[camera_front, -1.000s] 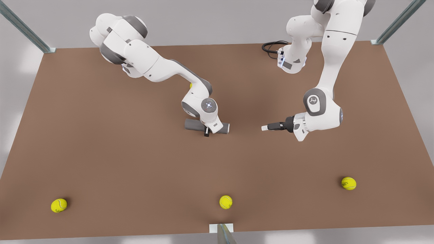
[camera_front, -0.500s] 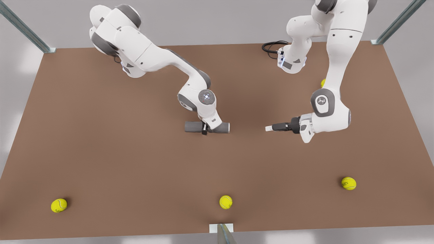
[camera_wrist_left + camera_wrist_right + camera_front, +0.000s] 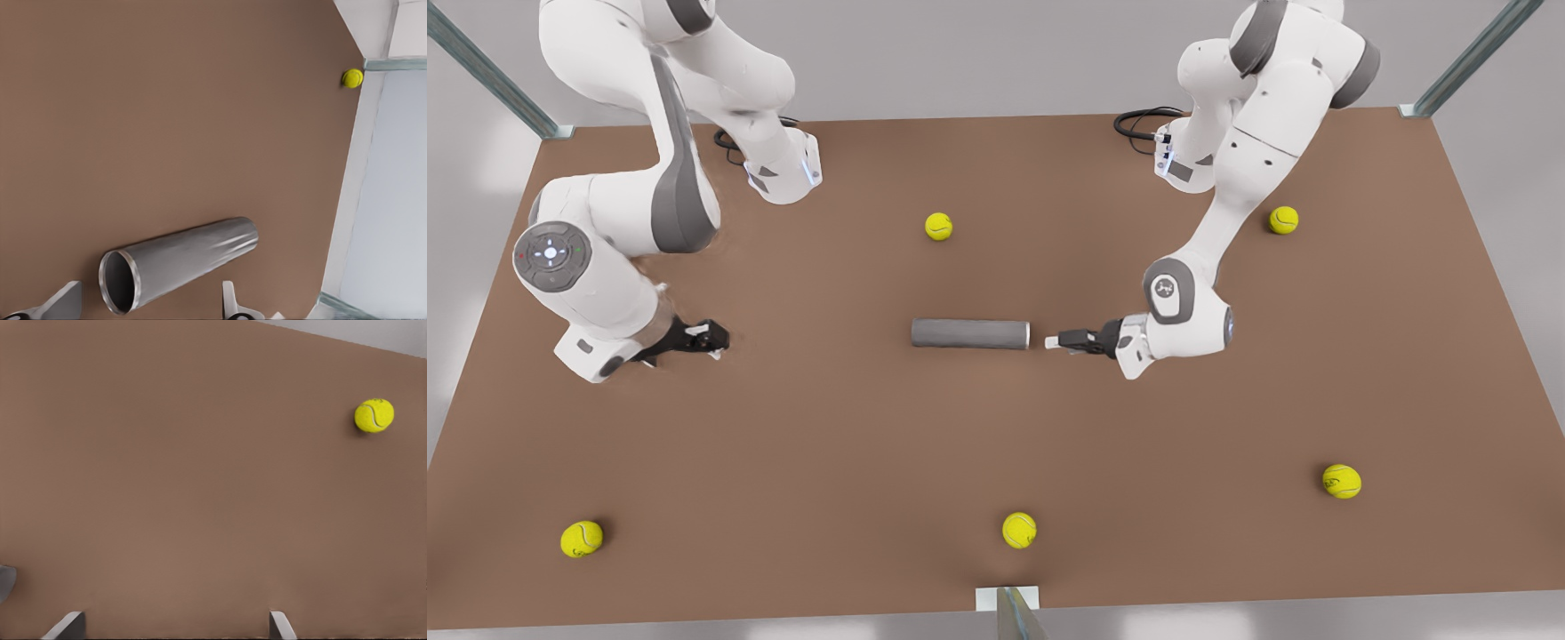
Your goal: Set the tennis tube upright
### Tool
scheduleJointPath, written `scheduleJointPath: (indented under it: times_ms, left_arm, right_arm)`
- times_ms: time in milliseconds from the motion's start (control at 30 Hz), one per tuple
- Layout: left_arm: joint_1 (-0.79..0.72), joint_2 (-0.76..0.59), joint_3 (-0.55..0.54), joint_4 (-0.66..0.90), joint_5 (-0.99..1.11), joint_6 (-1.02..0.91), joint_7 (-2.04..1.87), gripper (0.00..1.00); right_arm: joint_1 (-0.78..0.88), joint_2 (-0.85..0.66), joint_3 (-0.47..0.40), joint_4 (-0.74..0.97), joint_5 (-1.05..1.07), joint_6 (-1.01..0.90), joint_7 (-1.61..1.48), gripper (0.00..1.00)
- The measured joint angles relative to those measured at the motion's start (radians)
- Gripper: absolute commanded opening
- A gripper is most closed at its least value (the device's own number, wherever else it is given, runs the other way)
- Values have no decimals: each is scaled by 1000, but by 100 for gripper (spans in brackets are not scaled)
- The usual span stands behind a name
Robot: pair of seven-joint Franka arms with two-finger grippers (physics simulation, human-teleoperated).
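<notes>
The tennis tube (image 3: 969, 334) is a slim grey cylinder lying flat mid-table, its lighter rim toward the front view's right. My left gripper (image 3: 1054, 341), on the arm at the front view's right, hovers low just off that rim end without touching it. In the left wrist view the tube (image 3: 193, 253) shows its open mouth between my left gripper's (image 3: 150, 293) spread fingers, so it is open. My right gripper (image 3: 716, 340), on the arm at the front view's left, sits well off the tube's other end. It (image 3: 173, 623) is open and holds nothing.
Several yellow tennis balls lie scattered on the brown table (image 3: 827, 444): one behind the tube (image 3: 938, 226), one at the back right (image 3: 1283, 220), three along the front (image 3: 1019, 530). A black cable (image 3: 1138, 123) coils by the right-hand arm base. Metal posts stand at the corners.
The right gripper let go of the tube and swung far toward the front view's left. The left gripper moved in close to the tube's rim end. The tube has not moved.
</notes>
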Motion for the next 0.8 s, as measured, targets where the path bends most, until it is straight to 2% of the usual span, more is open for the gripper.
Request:
scheduleJointPath:
  times_ms: [33, 67, 133, 300, 533, 800]
  left_arm:
    - [3, 6, -1, -3, -2, 3, 22, 100]
    - [0, 4, -2, -16, -4, 6, 23, 99]
    - [8, 1, -42, -55, -7, 50, 48, 99]
    - [42, 51, -43, -58, -18, 32, 162, 99]
    - [-14, 112, -63, -6, -167, 56, 241, 100]
    - [-29, 135, -73, 5, -207, 58, 241, 100]
  right_arm:
    - [87, -23, -115, -2, 4, -2, -94, 100]
    - [92, -27, -131, -2, 15, -5, -173, 100]
    - [68, -21, -126, 0, 25, -4, -176, 100]
    - [-21, 17, -125, 10, 86, -47, -189, 100]
    - [-19, 35, -127, 33, 85, -98, -188, 100]
    - [-29, 49, -128, 100, 98, -106, -185, 100]
